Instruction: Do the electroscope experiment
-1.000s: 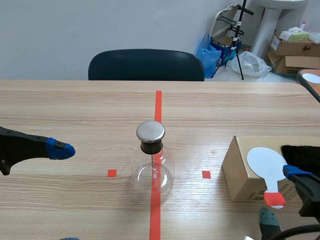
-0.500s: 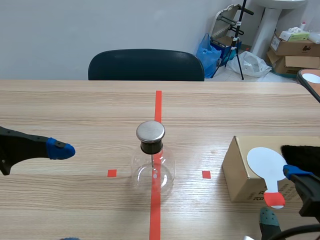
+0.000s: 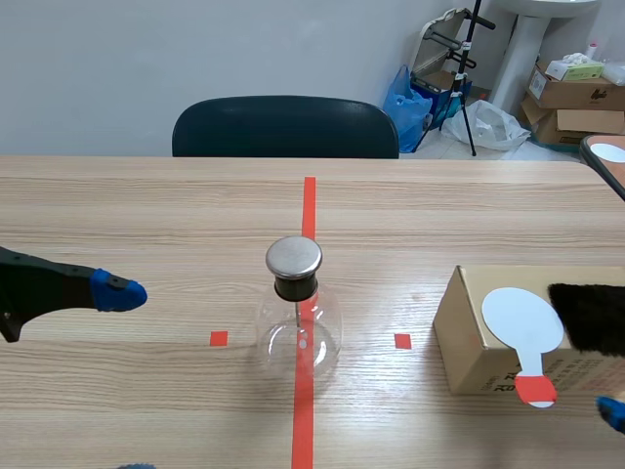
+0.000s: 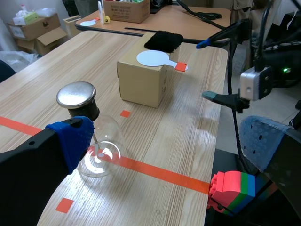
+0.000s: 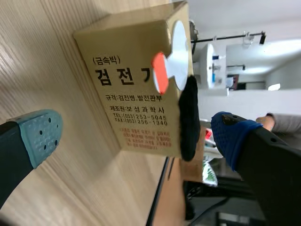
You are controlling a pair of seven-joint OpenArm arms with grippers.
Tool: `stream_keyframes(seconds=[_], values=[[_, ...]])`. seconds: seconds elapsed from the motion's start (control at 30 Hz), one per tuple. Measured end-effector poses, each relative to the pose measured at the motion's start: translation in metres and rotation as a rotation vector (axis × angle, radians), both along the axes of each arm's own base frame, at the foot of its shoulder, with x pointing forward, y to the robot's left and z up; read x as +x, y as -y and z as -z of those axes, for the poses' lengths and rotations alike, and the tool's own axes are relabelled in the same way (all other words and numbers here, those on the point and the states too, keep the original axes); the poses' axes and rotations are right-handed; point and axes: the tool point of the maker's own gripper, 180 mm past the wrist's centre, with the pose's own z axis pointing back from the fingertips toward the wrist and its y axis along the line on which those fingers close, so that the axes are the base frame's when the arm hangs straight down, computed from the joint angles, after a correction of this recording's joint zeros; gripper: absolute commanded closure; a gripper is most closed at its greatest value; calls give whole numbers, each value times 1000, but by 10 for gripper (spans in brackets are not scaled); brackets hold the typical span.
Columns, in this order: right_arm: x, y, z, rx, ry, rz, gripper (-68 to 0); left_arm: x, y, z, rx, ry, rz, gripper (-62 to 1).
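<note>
The electroscope, a round glass flask (image 3: pixel 299 332) with a flat metal cap (image 3: pixel 294 256), stands on the red centre line. To its right a cardboard box (image 3: pixel 467 332) carries a white disc paddle (image 3: pixel 523 319) with a red handle (image 3: pixel 534 391) and a black fur cloth (image 3: pixel 592 315). My left gripper (image 4: pixel 169 141) is open, level with the flask and to its left; its blue pad (image 3: pixel 117 291) shows in the scene view. My right gripper (image 5: pixel 136 129) is open in front of the box (image 5: pixel 136 99), short of the paddle handle (image 5: pixel 160 77); the cloth (image 5: pixel 188 117) lies beside it.
A dark chair (image 3: pixel 285 127) stands behind the table's far edge. Boxes and bags (image 3: pixel 576 88) sit on the floor at the back right. A coloured brick block (image 4: pixel 233 186) lies past the table's near edge. Bare wood lies left of the flask.
My right gripper has pulled back from the paddle handle toward the near right corner; only one blue fingertip still shows in the scene view. The left arm and flask have not moved.
</note>
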Motion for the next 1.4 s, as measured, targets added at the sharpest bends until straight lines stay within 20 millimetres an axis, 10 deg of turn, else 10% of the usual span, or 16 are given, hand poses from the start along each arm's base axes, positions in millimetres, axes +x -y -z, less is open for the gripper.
stream_keyframes(seconds=[0.33,0.7,1.1,1.4], values=[[-2,0,-58,218,27,18,-679,6,-2,-5,-40,-35,-42,-623],[43,8,-111,521,11,29,-679,44,-21,11,47,-18,-305,-623],[89,-6,-131,757,-167,-64,-679,49,10,-38,24,48,-456,-623],[108,-30,-141,898,-287,-161,-679,64,-12,-38,58,76,-621,-623]])
